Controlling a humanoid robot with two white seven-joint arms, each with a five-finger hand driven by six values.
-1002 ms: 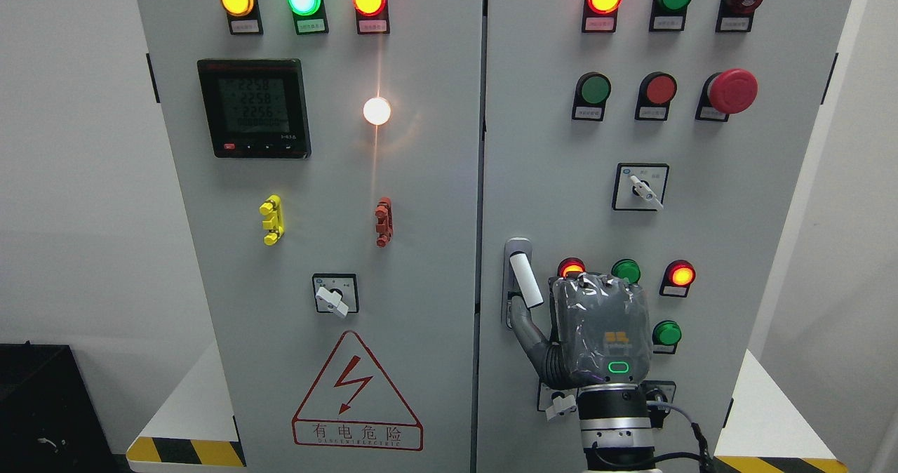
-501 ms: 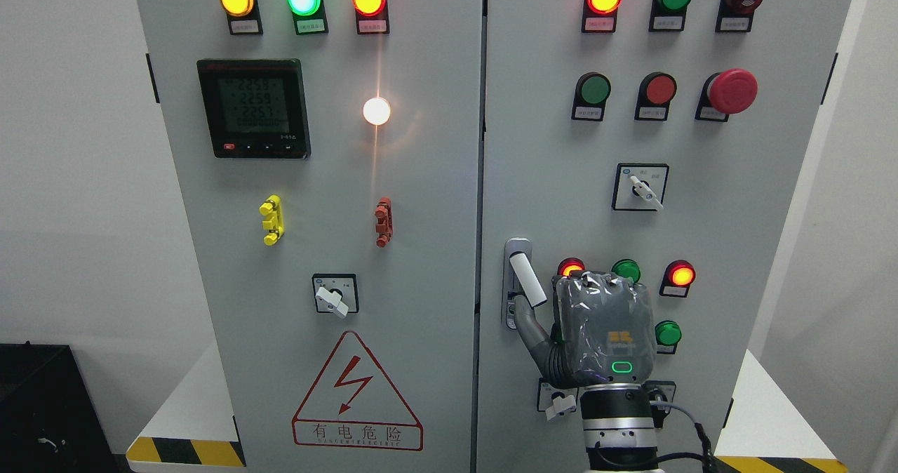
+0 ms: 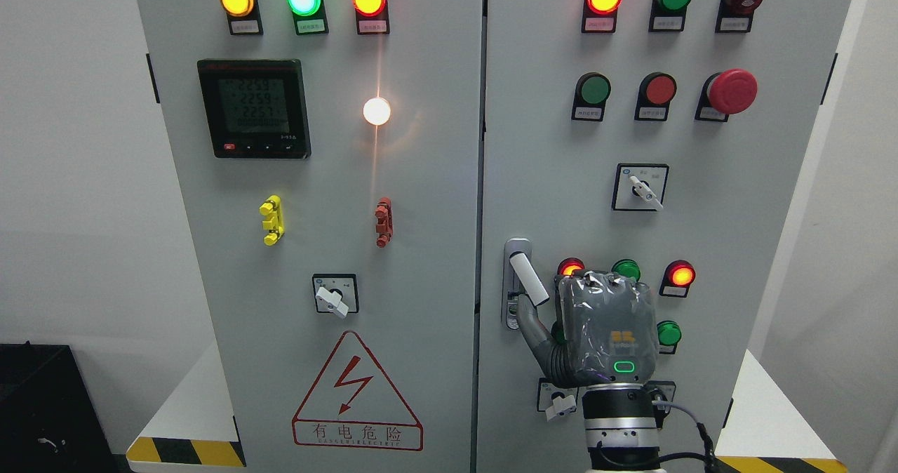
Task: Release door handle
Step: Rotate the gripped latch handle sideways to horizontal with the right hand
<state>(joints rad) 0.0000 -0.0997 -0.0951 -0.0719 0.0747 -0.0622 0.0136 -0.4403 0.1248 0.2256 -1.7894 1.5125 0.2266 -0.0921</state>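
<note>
The white door handle point(image 3: 528, 279) sits on the left edge of the cabinet's right door point(image 3: 736, 199), above its metal lock plate. It is tilted, with its lower end swung out to the right. My right hand point(image 3: 607, 332) comes up from the bottom edge, its grey back facing me, just right of the handle. Its thumb point(image 3: 532, 324) reaches left and up under the handle's lower end, which lies between the thumb and the hand's left edge. The other fingers are curled toward the panel and mostly hidden. The left arm is out of view.
Lit red and green lamps point(image 3: 680, 275) and a rotary switch point(image 3: 642, 189) sit near the hand. A red emergency button point(image 3: 732, 91) is upper right. The left door point(image 3: 316, 248) carries a meter, lamps, a switch and a warning triangle.
My right hand has shifted slightly to the right. The handle's lower end has swung a bit further right with it.
</note>
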